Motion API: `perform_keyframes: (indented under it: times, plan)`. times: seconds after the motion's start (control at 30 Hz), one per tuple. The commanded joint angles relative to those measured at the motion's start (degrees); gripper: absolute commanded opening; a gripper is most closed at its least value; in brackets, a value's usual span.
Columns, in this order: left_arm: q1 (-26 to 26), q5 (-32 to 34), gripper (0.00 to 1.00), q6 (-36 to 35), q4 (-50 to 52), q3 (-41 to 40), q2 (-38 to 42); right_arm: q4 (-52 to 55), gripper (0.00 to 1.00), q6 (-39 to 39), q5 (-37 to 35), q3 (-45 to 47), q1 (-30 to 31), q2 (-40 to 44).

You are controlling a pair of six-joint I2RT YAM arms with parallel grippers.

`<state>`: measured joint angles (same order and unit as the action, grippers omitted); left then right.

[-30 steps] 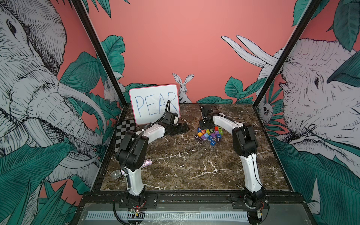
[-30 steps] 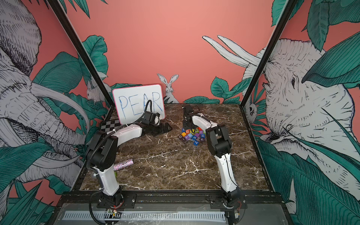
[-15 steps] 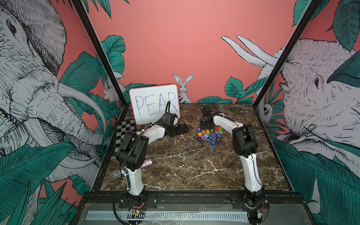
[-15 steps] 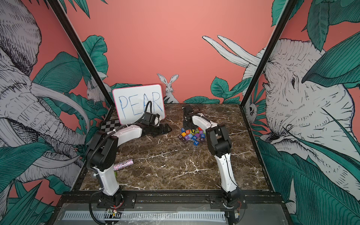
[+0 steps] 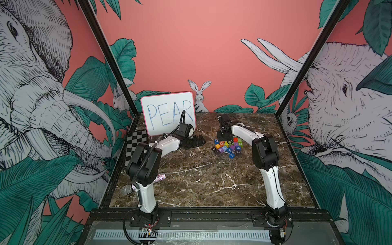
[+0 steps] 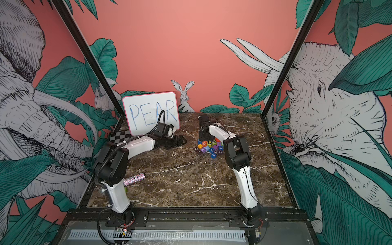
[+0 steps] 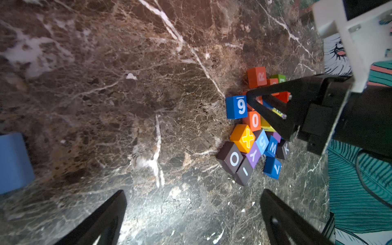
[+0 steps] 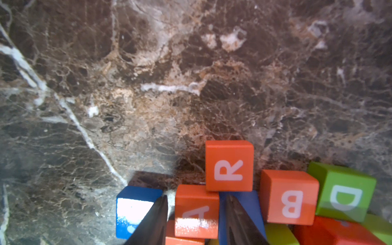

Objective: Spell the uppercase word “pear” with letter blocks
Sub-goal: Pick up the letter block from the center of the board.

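Marble tabletop (image 8: 191, 84): right jaws flank orange A (image 8: 197, 210).

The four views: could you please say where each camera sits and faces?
Top views: high in front, looking down at table, blocks; left arm, right arm show.
Left wrist: low, facing blocks; open left fingers, right fingers show.
Right wrist: close above A, between right fingers.
Shared: both wrist views show R.
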<state>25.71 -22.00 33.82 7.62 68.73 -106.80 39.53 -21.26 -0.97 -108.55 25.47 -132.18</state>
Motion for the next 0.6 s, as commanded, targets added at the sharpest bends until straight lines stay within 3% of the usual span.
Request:
perform_keyframes:
  times: [0.0, 0.23, 0.57]
  plan:
    - [-0.14, 0.40, 0.99, 0.01, 0.21, -0.88, 3.32, 2.77, 0.47, -0.51, -0.14, -1.48, -0.10, -1.41]
    - [-0.23, 0.29, 0.99, 0.19, -0.23, -1.19, 3.26, 4.09, 0.40, -0.25, -1.88, -2.54, -0.02, -1.44]
    - [-0.40, 0.20, 0.99, 0.17, -0.41, -1.40, 3.57, 4.48, 0.41, -0.80, -1.10, -3.76, 0.07, -2.79]
